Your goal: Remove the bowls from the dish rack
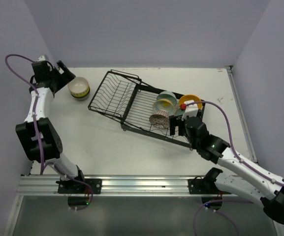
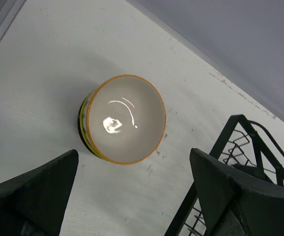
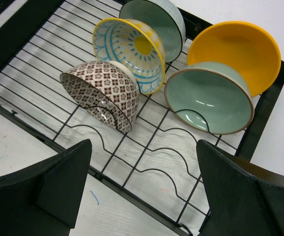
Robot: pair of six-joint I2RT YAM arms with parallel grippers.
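- White surface [image 1: 112, 152] is carrying everything; the black wire dish rack [image 1: 113, 96] is lying diagonally across the middle of the top view.
- The left arm is stretching up along the left edge of the top view. Its left end effector [image 1: 63, 73] is hanging in the upper left with its fingers spread wide and gripping nothing.
- The yellow-green bowl [image 2: 124, 118] is sitting upright on the surface just right of that end effector, outside the rack. A corner of the rack is showing at the lower right of the left wrist view.
- The right arm is reaching in from the lower right. Its right end effector [image 3: 142, 191] is hovering over the near edge of the rack's flat section, wide open and holding nothing.
- Five bowls are leaning on their sides in the flat section, crowded toward the upper part of the right wrist view:
  - The brown-patterned bowl [image 3: 102, 93] is lying nearest, at left.
  - The blue-and-yellow bowl [image 3: 132, 51] is pressing in behind it.
  - The grey-green checked bowl [image 3: 156, 17] is standing at the top edge.
  - The pale teal bowl [image 3: 208, 103] is facing the camera at right.
  - The orange-yellow bowl [image 3: 235, 51] is resting behind the pale teal one, against the rack's end.
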